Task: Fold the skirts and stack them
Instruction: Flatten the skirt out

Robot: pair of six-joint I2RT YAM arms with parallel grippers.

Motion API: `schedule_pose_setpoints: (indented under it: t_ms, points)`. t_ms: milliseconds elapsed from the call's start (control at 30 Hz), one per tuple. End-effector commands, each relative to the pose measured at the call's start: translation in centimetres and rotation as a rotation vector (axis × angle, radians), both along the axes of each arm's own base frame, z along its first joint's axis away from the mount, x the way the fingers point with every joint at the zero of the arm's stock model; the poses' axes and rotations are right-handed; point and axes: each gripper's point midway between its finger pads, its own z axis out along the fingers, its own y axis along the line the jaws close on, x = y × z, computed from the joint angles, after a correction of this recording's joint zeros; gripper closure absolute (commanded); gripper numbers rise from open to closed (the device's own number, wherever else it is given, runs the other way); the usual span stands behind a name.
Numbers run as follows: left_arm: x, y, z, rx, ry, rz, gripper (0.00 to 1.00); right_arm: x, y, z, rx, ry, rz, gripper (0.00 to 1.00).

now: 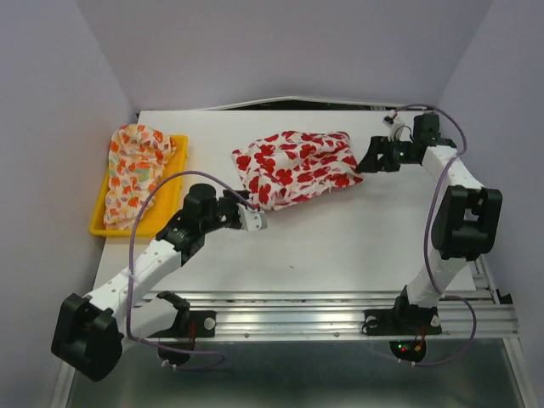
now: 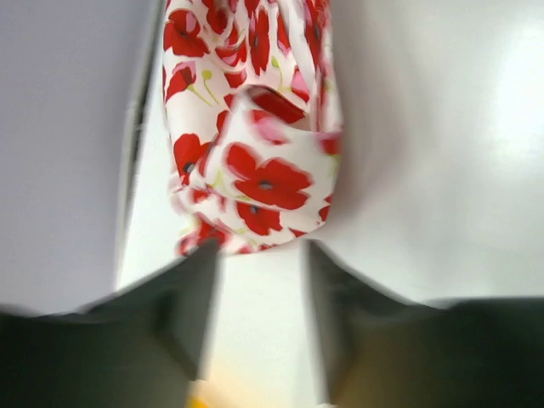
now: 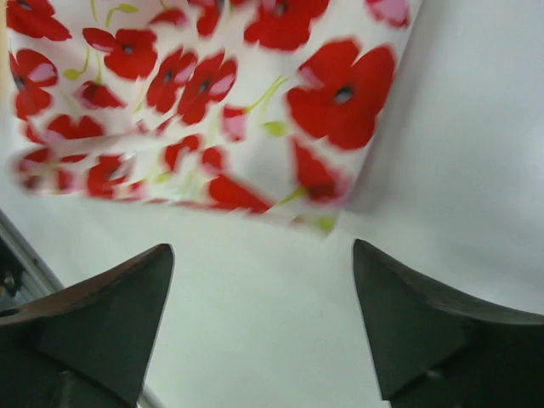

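The white skirt with large red flowers [image 1: 293, 168] lies crumpled at the middle back of the table. It also shows in the left wrist view [image 2: 255, 144] and in the right wrist view [image 3: 204, 102]. The cream skirt with small orange print [image 1: 134, 172] lies bunched in the yellow tray [image 1: 174, 182] at the left. My left gripper [image 1: 257, 220] is open and empty, just short of the flowered skirt's near left corner; its fingertips [image 2: 200, 263] nearly reach the hem. My right gripper [image 1: 368, 160] is open and empty, just right of the skirt's right edge.
The table's back edge [image 1: 280, 109] runs along the wall, close behind the flowered skirt. The yellow tray sits against the table's left edge. The metal mounting rail [image 1: 323, 308] with both arm bases lines the near edge.
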Motion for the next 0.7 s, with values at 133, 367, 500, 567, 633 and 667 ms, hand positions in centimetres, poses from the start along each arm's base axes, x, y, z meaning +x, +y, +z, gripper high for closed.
schedule_pose_setpoints:
  t_ms: [133,367,500,567,633,667]
  points:
    - [-10.9,-0.1,-0.5,-0.025,0.203,-0.124,0.14,-10.8,-3.3,-4.7,-0.295,0.139,0.099,0.0]
    - [-8.2,-2.9,-0.3,-0.012,0.495,-0.014,0.39,-8.8,-5.8,-3.8,-0.45,0.039,0.065,0.35]
    - [-6.1,-7.2,-0.6,-0.017,0.576,0.068,0.4,-5.9,-4.9,-3.7,-0.462,-0.045,0.051,0.43]
    - [-4.9,-9.4,-1.1,0.0,0.605,0.095,0.42,-5.0,-2.9,-3.8,-0.454,-0.083,0.092,0.45]
    - [-4.1,-10.4,-1.8,-0.022,0.666,0.139,0.42,-4.2,-1.4,-4.0,-0.484,-0.14,0.122,0.45]
    - [-3.5,-11.0,-3.0,-0.012,0.705,0.164,0.42,-4.0,-0.7,-4.3,-0.509,-0.162,0.141,0.45]
